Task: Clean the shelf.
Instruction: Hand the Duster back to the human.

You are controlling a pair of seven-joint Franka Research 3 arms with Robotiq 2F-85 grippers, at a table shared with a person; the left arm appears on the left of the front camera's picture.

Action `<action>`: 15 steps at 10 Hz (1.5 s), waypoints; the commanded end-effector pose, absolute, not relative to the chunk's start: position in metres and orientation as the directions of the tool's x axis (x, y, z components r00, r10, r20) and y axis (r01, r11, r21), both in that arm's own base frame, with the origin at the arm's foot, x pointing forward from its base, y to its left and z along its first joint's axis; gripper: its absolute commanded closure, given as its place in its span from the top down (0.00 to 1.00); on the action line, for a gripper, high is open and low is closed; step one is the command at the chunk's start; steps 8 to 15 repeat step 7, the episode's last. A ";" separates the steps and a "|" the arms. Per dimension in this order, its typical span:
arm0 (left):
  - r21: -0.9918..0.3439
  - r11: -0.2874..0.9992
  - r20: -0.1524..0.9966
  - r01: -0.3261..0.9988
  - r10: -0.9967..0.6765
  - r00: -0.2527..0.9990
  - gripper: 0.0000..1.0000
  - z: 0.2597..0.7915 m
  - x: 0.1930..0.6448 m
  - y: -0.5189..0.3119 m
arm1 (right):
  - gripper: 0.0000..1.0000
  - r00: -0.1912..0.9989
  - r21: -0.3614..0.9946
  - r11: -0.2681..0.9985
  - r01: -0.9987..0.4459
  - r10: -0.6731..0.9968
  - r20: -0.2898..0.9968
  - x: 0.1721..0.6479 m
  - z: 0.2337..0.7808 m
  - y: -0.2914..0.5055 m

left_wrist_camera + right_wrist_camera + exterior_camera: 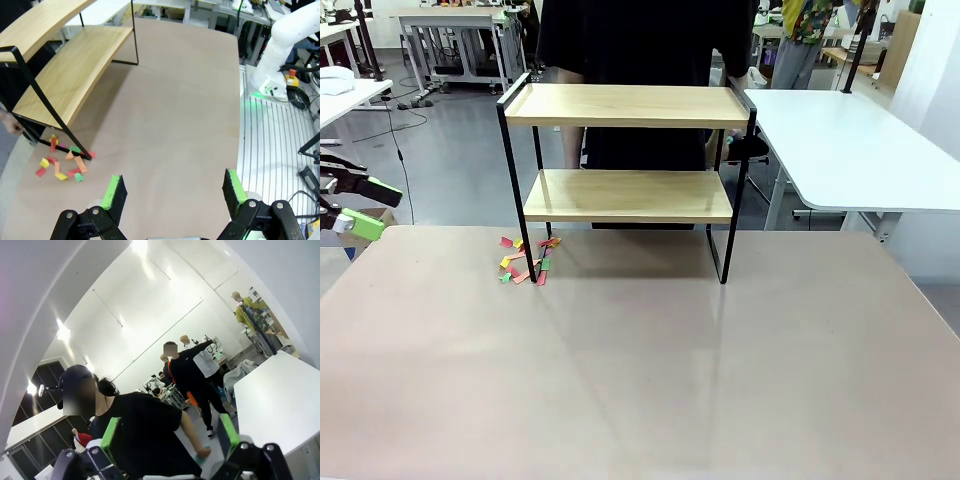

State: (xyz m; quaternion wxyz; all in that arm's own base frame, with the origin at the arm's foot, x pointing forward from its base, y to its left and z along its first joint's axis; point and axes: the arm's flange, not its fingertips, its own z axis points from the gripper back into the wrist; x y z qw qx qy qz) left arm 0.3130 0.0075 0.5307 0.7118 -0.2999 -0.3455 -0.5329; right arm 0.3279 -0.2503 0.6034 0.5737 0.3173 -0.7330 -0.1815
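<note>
With both my left gripper (pixel 172 192) and right gripper (pixel 170 437) spread empty, I risk scattering the paper scraps (pixel 525 262) or nudging the shelf (pixel 628 195).

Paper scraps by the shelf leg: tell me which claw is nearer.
Left. The left claw hovers open some way from the scraps; the right claw is raised, facing the person.

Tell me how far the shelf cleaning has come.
Both light wooden boards of the black-framed shelf look bare already. Small coloured paper scraps lie on the table by its front left leg. Nothing is in hand: the left hand and right hand are open, away from the scraps.
</note>
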 end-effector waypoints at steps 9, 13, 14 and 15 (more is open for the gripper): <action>-0.061 0.249 0.822 0.967 -0.537 0.190 1.00 0.533 0.314 0.007 | 1.00 -0.142 0.631 0.735 -0.250 -0.672 0.726 0.327 0.603 -0.249; -0.061 0.249 0.822 0.967 -0.537 0.190 1.00 0.533 0.314 0.007 | 1.00 -0.142 0.631 0.735 -0.250 -0.672 0.726 0.327 0.603 -0.249; -0.061 0.249 0.822 0.967 -0.537 0.190 1.00 0.533 0.314 0.007 | 1.00 -0.142 0.631 0.735 -0.250 -0.672 0.726 0.327 0.603 -0.249; -0.061 0.249 0.822 0.967 -0.537 0.190 1.00 0.533 0.314 0.007 | 1.00 -0.142 0.631 0.735 -0.250 -0.672 0.726 0.327 0.603 -0.249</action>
